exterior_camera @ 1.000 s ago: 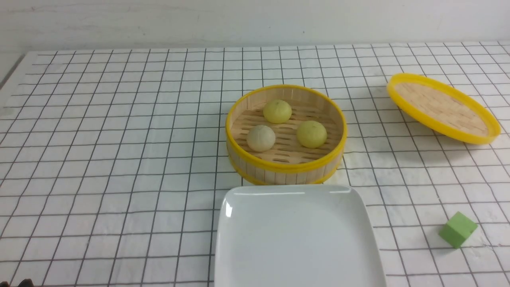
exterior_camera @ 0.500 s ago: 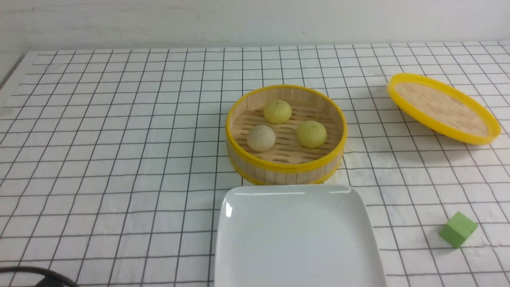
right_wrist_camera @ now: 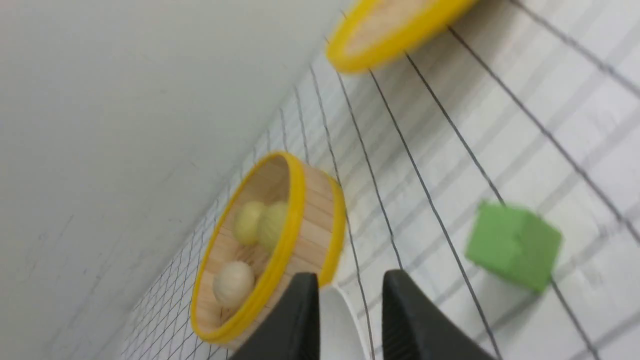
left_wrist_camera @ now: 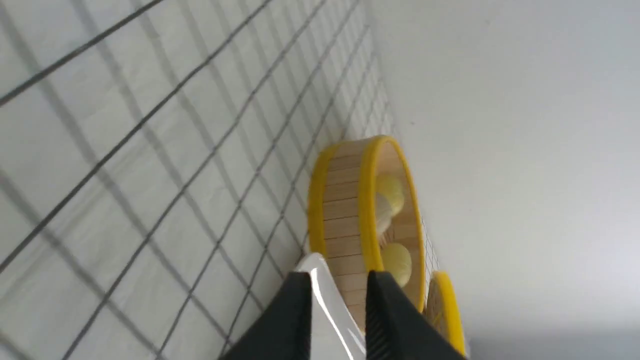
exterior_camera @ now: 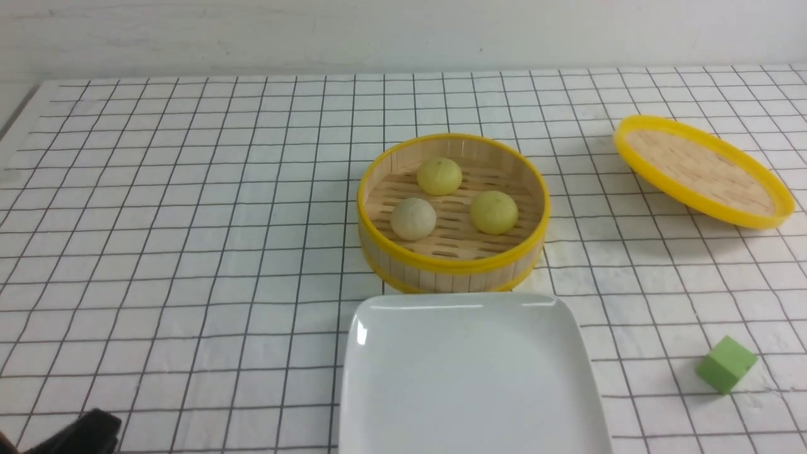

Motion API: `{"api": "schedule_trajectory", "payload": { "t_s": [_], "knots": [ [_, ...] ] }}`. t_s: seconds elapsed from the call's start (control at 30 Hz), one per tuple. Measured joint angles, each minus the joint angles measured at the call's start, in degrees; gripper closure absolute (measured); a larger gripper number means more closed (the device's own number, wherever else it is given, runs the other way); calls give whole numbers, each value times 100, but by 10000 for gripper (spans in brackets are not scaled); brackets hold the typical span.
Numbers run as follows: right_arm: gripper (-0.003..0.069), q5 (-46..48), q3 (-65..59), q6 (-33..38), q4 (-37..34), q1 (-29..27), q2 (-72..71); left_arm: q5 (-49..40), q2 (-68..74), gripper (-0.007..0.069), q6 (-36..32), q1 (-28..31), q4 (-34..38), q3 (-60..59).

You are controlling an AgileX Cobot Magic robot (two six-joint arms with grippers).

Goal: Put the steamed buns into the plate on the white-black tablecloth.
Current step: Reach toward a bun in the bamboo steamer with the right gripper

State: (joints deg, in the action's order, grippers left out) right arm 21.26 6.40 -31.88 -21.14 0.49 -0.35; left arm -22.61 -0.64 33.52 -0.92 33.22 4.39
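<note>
1. Since a second ago a dark part of the left arm has pushed further into the near left corner of the front view. Nothing else on the tabletop has shifted.
2. The white-black tablecloth, white with a thin black grid, covers the tabletop back to a plain pale wall. The grid lines waver slightly where the cloth lies uneven.
3. The steamed buns sit inside the steamer at the centre, none touching another. Two are pale yellow domes, and the greyish-beige bun is the left one.
4. The steamer is a round tub of bamboo slats with a slatted floor and glossy yellow hoops.
5. The plate, glossy white and rounded-square with a shallow rim, lies just near of the steamer and holds nothing.
6. The lid, woven bamboo in a yellow ring, rests tilted at the far right.
7. A matte green cube stands at the near right.
8. The left claw and the right claw each show a narrow gap between black fingers and grip nothing.
</note>
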Motion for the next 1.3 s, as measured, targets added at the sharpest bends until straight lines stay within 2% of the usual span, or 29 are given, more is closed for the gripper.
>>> {"api": "schedule_trajectory", "payload": {
  "t_s": [0.03, 0.07, 0.1, 0.13, 0.17, 0.27, 0.33, 0.37, 0.43, 0.53, 0.57, 0.6, 0.7, 0.77, 0.8, 0.87, 0.9, 0.97, 1.03, 1.07, 1.1, 1.17, 1.3],
  "knots": [
    [530, 203, 509, 243, 408, 0, 199, -205, 0, 503, -671, 0, 1, 424],
    [538, 288, 575, 273, 539, 0, 271, -240, 13, 519, -825, 0, 1, 549],
    [620, 815, 1176, 468, 1079, 0, 654, -584, 157, 580, -1290, 0, 1, 1025],
    [629, 992, 1242, 477, 1208, 0, 771, -695, 231, 585, -1392, 0, 1, 1079],
    [664, 1613, 1691, 477, 1553, 0, 1168, -1079, 530, 612, -1606, 0, -39, 1423],
    [671, 3443, 2481, 439, 2074, 0, 2402, -2347, 1752, 622, -1845, 0, -373, 1950],
    [671, 3924, 2692, 498, 2114, 0, 2778, -2664, 2131, 622, -1928, 0, -504, 2073],
    [671, 4238, 2911, 833, 1926, 0, 3440, -3085, 2831, 622, -2172, 0, -723, 2215],
    [671, 4188, 2973, 1163, 1703, 0, 3790, -3178, 3199, 622, -2328, 0, -784, 2265],
    [663, 3626, 3028, 2310, 578, 0, 4547, -3230, 3933, 622, -2847, 0, -820, 2399],
    [653, 3351, 3076, 2841, -16, 0, 4878, -3224, 4194, 622, -3024, 0, -802, 2450],
    [648, 3318, 3100, 3017, -102, 0, 4927, -3215, 4194, 622, -3024, 0, -794, 2455],
    [577, 3016, 3443, 4421, -1437, 18, 5822, -3126, 4671, 613, -3264, 0, -756, 2523],
    [544, 2925, 3573, 4858, -1772, 89, 6117, -3103, 4763, 608, -3286, 0, -744, 2530],
    [500, 2727, 3842, 5348, -2168, 271, 6501, -3084, 4913, 596, -3306, 0, -741, 2537],
    [472, 2495, 4136, 5564, -2325, 540, 6891, -3078, 5013, 582, -3353, 0, -741, 2537],
    [467, 2430, 4222, 5588, -2342, 617, 6993, -3078, 5054, 577, -3353, 0, -741, 2537],
    [446, 2134, 4889, 5556, -2206, 1145, 7730, -3078, 5180, 553, -3353, 0, -746, 2542],
    [434, 2058, 5510, 5292, -1751, 1561, 8445, -3071, 5218, 529, -3353, 0, -756, 2542],
    [432, 2058, 5575, 5253, -1694, 1561, 8513, -3065, 5224, 524, -3353, 0, -759, 2542],
    [415, 2066, 6181, 4856, -1111, 1872, 9136, -3040, 5226, 499, -3353, 0, -773, 2542],
    [404, 2089, 6592, 4571, -666, 1998, 9551, -3026, 5226, 485, -3353, 0, -779, 2542],
    [380, 2134, 7990, 3376, 879, 2326, 10939, -2967, 5226, 429, -3353, 0, -779, 2542]
  ]
}}
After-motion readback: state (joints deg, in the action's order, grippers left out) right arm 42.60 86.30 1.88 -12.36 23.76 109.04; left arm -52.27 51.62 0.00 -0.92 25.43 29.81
